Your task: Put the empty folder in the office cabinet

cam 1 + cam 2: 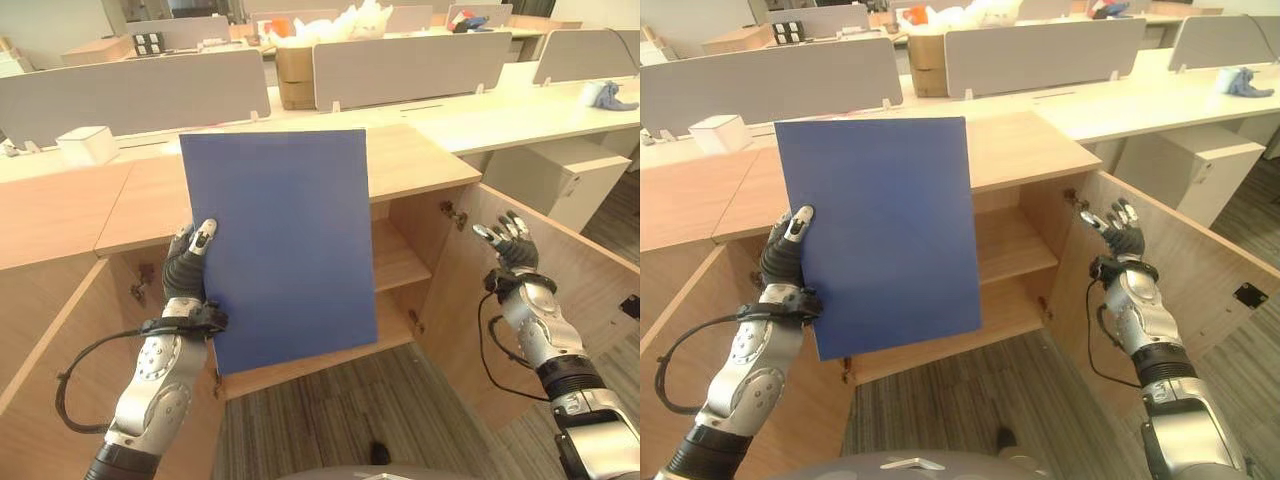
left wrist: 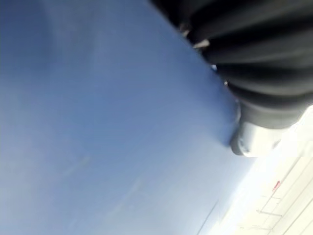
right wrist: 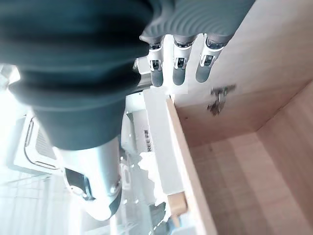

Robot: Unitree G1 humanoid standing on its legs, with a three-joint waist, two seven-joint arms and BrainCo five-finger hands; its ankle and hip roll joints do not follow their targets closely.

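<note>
Folder: a flat, plain blue rectangular folder (image 1: 285,245) is held upright in front of the open cabinet, its face turned to the camera and its top edge tilted slightly left.
Left robot hand: the left robot hand (image 1: 187,266) is clamped on the folder's lower left edge, with the thumb laid on the near face and the fingers hidden behind the sheet.
Left wrist view: the blue surface of the folder (image 2: 98,122) is seen pressed close against the dark ribbed cover.
Right robot hand: the right robot hand (image 1: 508,243) is raised at the right, empty, with the fingers spread and nearly straight, close to the inner face of the right door; contact cannot be told.
Cabinet: a low, light wooden office cabinet (image 1: 420,165) is shown with both doors swung open; an inner shelf (image 1: 395,258) is visible to the right of the folder.
Right door: the open wooden right door (image 1: 570,270) carries a metal hinge (image 1: 453,214) near its far edge.
Tabletop: a pale tabletop (image 1: 500,110) lies behind the cabinet, lined with grey partition screens (image 1: 400,65).
White box: a small white box (image 1: 87,144) is placed at the far left.
</note>
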